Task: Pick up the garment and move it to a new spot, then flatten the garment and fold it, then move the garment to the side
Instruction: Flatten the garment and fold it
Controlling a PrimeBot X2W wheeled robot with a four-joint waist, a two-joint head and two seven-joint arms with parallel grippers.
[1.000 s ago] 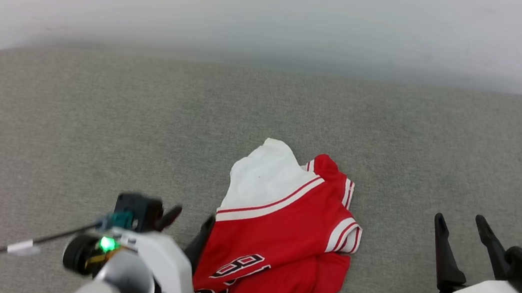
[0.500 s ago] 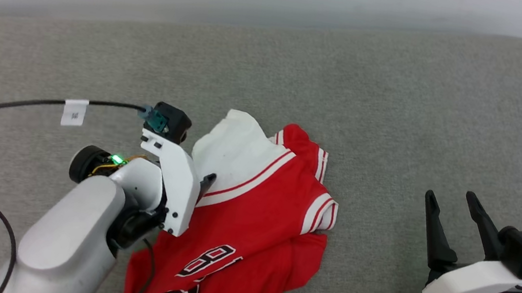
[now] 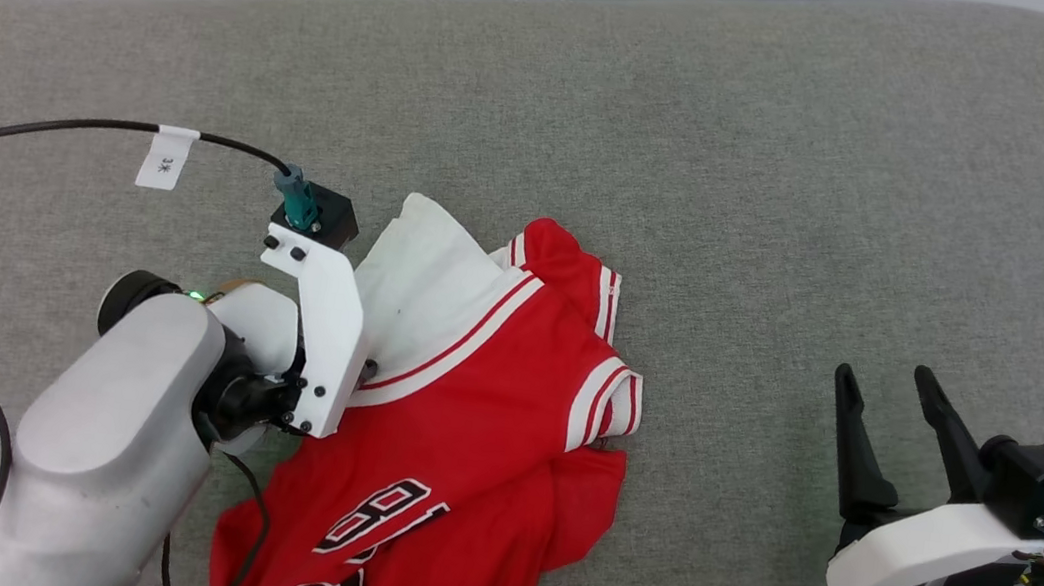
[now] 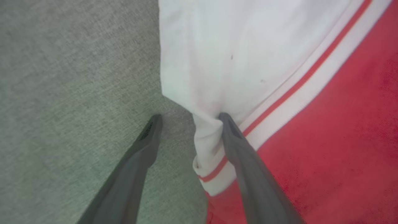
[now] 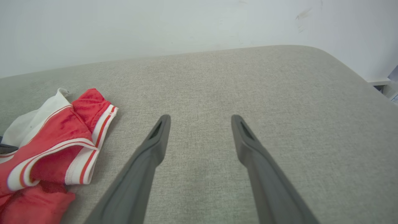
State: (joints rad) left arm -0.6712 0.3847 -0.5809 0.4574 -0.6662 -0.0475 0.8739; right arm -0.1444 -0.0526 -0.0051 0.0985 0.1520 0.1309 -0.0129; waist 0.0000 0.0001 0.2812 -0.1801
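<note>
The garment (image 3: 467, 407) lies crumpled on the grey cushion (image 3: 801, 168), nearer the left arm. It looks like soft, light cloth that will drape and bunch, not slide. Take hold at the white sleeve (image 4: 233, 46) edge. The left gripper (image 4: 189, 116) stands open astride that edge: one finger on cloth, one on cushion. The right gripper (image 3: 884, 373) is open and empty, well apart.
</note>
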